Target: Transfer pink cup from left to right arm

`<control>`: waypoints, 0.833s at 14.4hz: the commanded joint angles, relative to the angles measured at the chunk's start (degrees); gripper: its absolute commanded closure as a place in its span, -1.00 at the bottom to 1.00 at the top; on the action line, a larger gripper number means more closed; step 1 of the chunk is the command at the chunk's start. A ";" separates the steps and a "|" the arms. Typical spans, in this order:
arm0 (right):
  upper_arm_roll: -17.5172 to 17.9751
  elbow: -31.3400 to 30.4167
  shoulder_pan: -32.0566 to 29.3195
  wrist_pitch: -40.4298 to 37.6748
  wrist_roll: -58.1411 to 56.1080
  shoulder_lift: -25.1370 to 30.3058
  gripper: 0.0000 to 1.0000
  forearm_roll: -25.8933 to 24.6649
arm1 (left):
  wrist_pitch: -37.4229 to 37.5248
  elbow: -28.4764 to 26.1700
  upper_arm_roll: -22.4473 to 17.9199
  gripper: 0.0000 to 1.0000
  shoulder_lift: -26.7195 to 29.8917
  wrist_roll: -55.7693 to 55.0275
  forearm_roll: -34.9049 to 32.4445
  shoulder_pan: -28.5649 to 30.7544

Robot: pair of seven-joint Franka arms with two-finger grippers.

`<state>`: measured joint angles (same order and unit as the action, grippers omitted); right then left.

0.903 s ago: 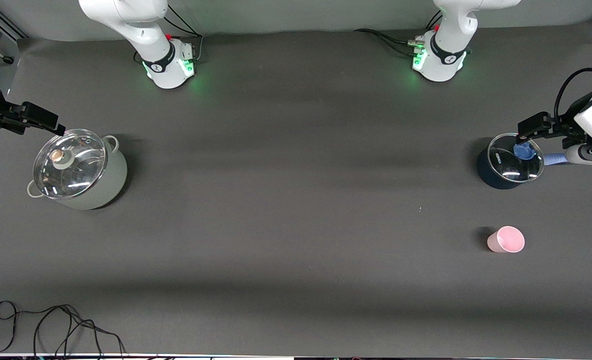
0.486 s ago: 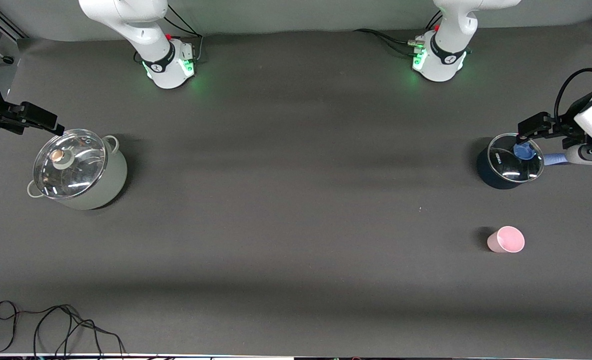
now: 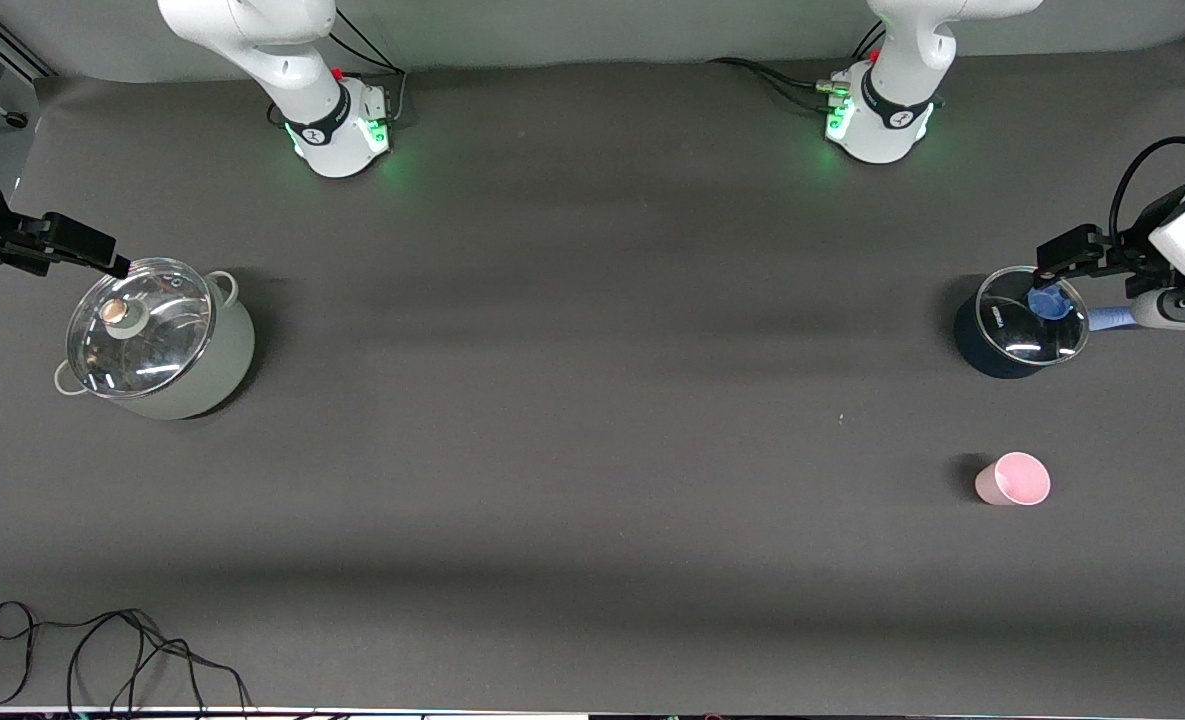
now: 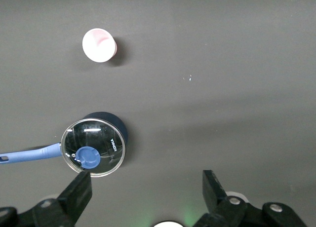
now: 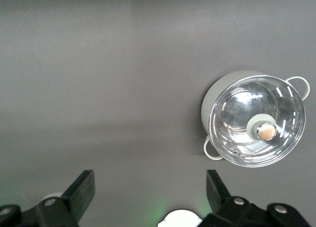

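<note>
The pink cup (image 3: 1014, 478) stands upright on the dark table at the left arm's end, nearer to the front camera than the blue saucepan. It also shows in the left wrist view as a pale pink cup (image 4: 98, 44) seen from above. My left gripper (image 3: 1064, 252) hangs over the rim of the saucepan's lid, apart from the cup. It is open and nothing is between its fingers (image 4: 146, 181). My right gripper (image 3: 77, 242) hovers by the rim of the grey pot at the right arm's end, open and empty (image 5: 149, 182).
A dark blue saucepan (image 3: 1020, 322) with a glass lid, blue knob and blue handle sits at the left arm's end (image 4: 94, 147). A grey-green pot (image 3: 157, 340) with a glass lid stands at the right arm's end (image 5: 254, 121). A black cable (image 3: 102, 650) lies near the front edge.
My right gripper has stayed by the grey pot. The left gripper and the cup have not moved.
</note>
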<state>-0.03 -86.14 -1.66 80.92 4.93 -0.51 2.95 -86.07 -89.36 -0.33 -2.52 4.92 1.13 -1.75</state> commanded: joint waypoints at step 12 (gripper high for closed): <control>-0.23 1.76 0.60 -1.12 -0.44 -1.07 -1.00 -0.75 | -8.06 9.99 -0.28 -1.00 -14.68 54.01 17.31 15.36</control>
<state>-0.04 -86.13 -1.65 80.87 4.93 -0.72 2.95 -94.63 -84.15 -0.98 -12.33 51.03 14.46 11.18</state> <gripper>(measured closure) 0.000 0.000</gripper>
